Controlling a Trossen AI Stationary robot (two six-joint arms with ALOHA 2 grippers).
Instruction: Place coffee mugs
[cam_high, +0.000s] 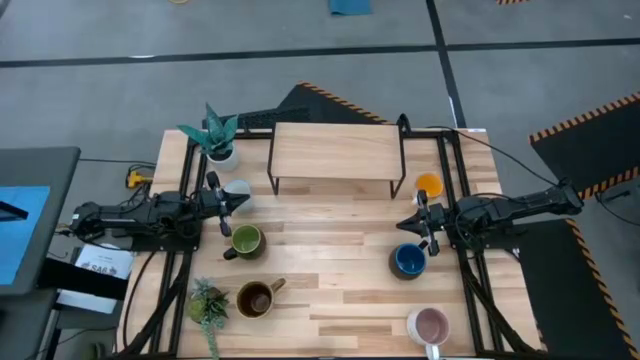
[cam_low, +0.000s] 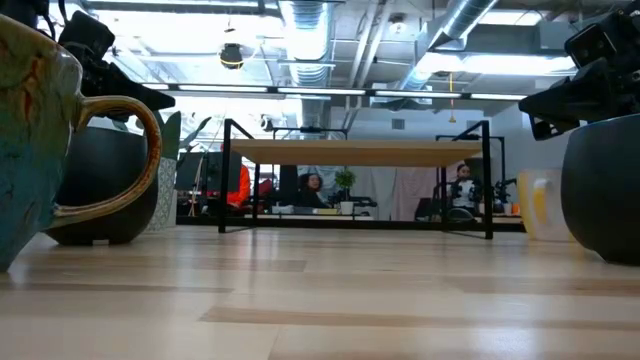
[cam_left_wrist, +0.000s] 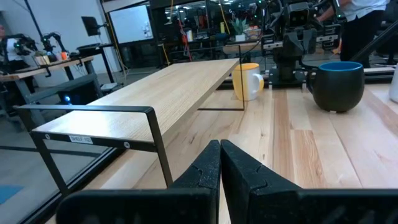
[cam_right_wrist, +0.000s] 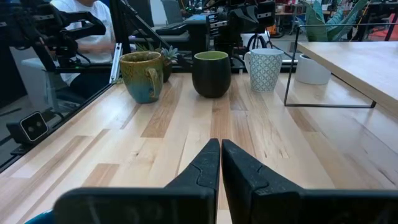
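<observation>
Mugs stood scattered on the desk (cam_high: 340, 290): pink (cam_high: 430, 325) and brown (cam_high: 256, 298) nearest, then blue (cam_high: 408, 261) and green (cam_high: 246, 241), orange (cam_high: 428, 186) beside the shelf (cam_high: 337, 150). Left tool (cam_high: 238, 204) and right tool (cam_high: 406, 222) hovered, fingers together, holding nothing.

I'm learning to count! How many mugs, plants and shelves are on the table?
Mugs: 6 (white mug, olive green mug, brown mug, dark blue mug, orange mug, pink mug)
Potted plants: 2 (back plant, front plant)
Wooden shelf: 1
Total: 9
</observation>
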